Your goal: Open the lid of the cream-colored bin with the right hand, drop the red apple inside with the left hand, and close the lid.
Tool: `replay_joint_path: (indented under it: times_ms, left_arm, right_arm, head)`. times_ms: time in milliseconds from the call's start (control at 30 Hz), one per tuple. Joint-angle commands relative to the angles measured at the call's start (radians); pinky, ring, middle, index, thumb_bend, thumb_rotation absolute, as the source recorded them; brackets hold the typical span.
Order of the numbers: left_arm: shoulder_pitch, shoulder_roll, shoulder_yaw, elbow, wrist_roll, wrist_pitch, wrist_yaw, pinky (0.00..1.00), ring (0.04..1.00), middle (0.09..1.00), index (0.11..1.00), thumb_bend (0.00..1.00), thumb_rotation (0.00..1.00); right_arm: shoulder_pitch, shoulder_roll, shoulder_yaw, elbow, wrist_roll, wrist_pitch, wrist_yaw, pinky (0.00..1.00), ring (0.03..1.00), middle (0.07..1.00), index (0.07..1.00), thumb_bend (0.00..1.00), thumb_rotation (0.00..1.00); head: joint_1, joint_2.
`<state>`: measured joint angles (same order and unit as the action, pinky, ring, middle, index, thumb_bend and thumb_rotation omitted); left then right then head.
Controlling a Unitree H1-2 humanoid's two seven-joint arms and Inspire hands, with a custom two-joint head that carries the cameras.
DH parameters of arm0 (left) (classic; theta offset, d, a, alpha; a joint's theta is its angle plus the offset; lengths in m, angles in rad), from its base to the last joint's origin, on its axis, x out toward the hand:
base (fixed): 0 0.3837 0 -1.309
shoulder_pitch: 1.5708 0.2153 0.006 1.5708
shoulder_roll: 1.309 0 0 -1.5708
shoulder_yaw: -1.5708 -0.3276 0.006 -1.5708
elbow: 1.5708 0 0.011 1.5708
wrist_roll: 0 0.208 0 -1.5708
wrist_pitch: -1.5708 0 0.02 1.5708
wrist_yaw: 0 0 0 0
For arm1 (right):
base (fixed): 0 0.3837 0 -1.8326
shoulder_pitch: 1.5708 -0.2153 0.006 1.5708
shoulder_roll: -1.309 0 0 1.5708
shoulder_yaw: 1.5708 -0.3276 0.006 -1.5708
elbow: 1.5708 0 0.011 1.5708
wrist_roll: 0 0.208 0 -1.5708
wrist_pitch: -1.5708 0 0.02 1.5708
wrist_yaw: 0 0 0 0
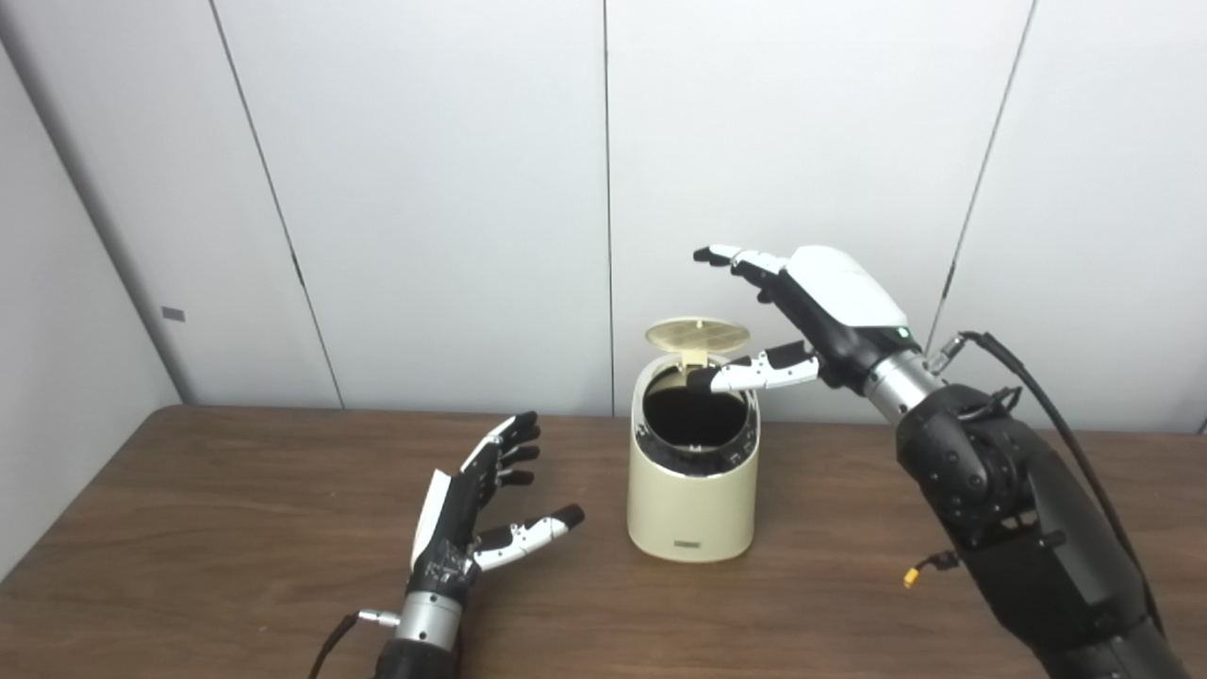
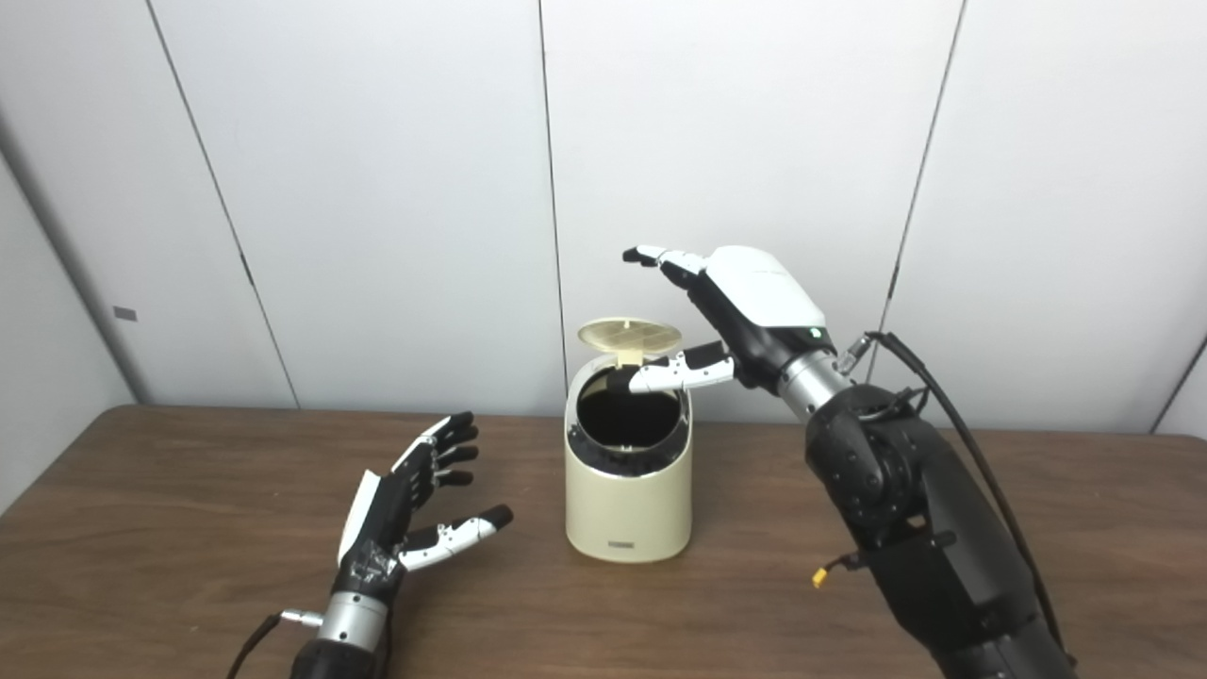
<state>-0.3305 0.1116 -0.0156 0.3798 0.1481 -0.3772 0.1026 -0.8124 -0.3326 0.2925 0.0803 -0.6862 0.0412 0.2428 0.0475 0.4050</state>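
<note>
Both hands spread, holding nothing: right hand (image 1: 830, 302) above the bin (image 1: 693, 471), lid (image 1: 697, 335) up, left hand (image 1: 476, 514) empty, no apple visible

**Dark wood tabletop, one bin standing on it**

The tabletop (image 1: 236, 528) is dark brown wood grain, running across the whole near part of the scene and ending at the far white panelled wall. A cream-colored bin (image 1: 693, 505) stands upright directly on it, a little right of centre and toward the far edge. Its round lid (image 1: 697, 336) is tipped up at the far side, showing a dark interior.
</note>
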Motion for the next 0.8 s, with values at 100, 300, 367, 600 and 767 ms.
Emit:
replay_joint_path:
  times_ms: [100,300,367,600,767]
  left_arm:
    - [0.021,-0.007,-0.002,0.026,0.001,-0.022,0.002,0.74,0.816,0.855,0.88,0.76,0.18]
    - [0.022,-0.008,-0.001,0.018,0.006,-0.02,0.007,0.73,0.821,0.851,0.876,0.78,0.19]
    - [0.022,-0.008,-0.001,0.016,0.013,-0.016,0.012,0.73,0.824,0.849,0.873,0.78,0.19]
    - [0.027,-0.009,0.003,-0.003,0.017,-0.006,0.014,0.73,0.822,0.834,0.864,0.77,0.18]
    - [0.031,-0.009,0.005,-0.014,0.018,0.008,0.012,0.74,0.821,0.829,0.862,0.77,0.19]
  right_arm:
    - [-0.049,-0.006,-0.007,-0.013,0.027,-0.055,-0.006,0.71,0.855,0.794,0.761,0.72,0.65]
    - [-0.015,-0.01,-0.008,-0.065,0.025,-0.043,0.018,0.92,0.818,0.699,0.666,0.7,0.63]
    - [-0.003,-0.011,-0.013,-0.075,0.033,-0.059,0.015,0.97,0.802,0.663,0.632,0.67,0.6]
    - [0.018,-0.022,-0.015,-0.104,0.021,-0.086,0.014,1.0,0.754,0.569,0.551,0.62,0.61]
    - [0.024,-0.025,-0.015,-0.116,0.02,-0.092,0.018,1.0,0.736,0.545,0.534,0.61,0.61]
  head:
    - [0.004,0.003]
    - [0.004,0.008]
    - [0.004,0.008]
    - [0.006,0.022]
    - [0.006,0.025]
